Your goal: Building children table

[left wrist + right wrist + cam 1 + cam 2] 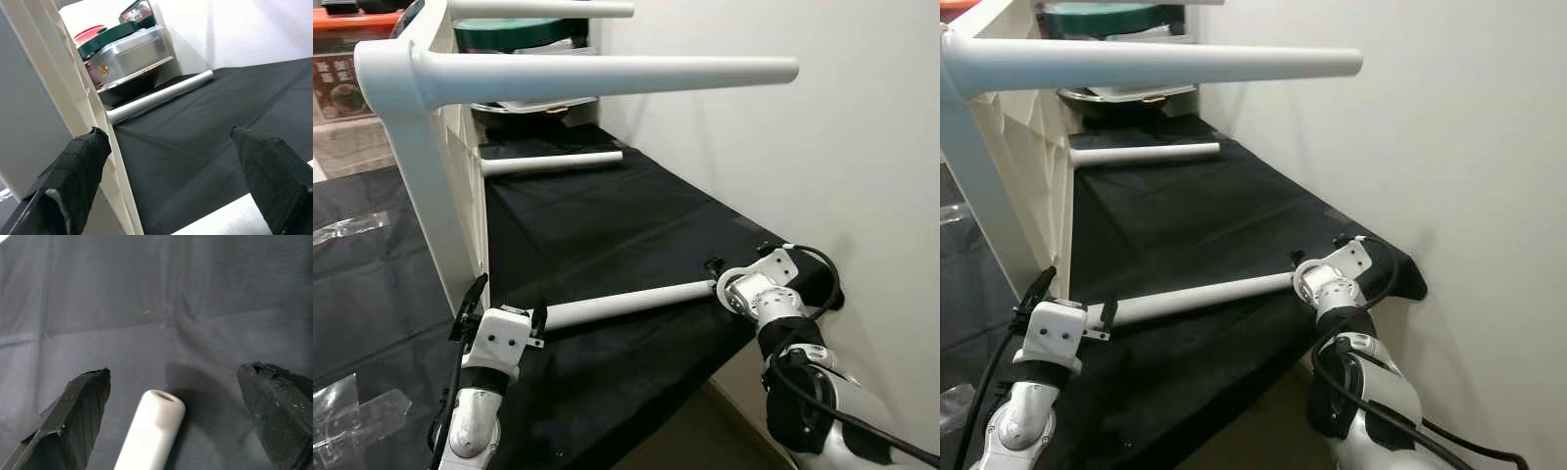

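A white children's table lies on its side on a black cloth (607,215). Its tabletop (426,186) stands on edge at the left. Two legs (607,70) stick out high toward the wall, and a third (553,163) lies low at the back. A fourth white leg (626,302) lies near the cloth's front edge. My left gripper (509,302) is open at its left end, beside the tabletop's edge (58,98). The right gripper (739,258) is open around the leg's hollow end (159,413), not closed on it. Whether this leg joins the tabletop is hidden.
A white wall (822,147) runs close along the right. Stacked containers, one with a green lid (112,36) and one of metal (132,51), sit at the back. Clear plastic bags (352,406) lie on the cloth at the left. The cloth's front edge drops off near my arms.
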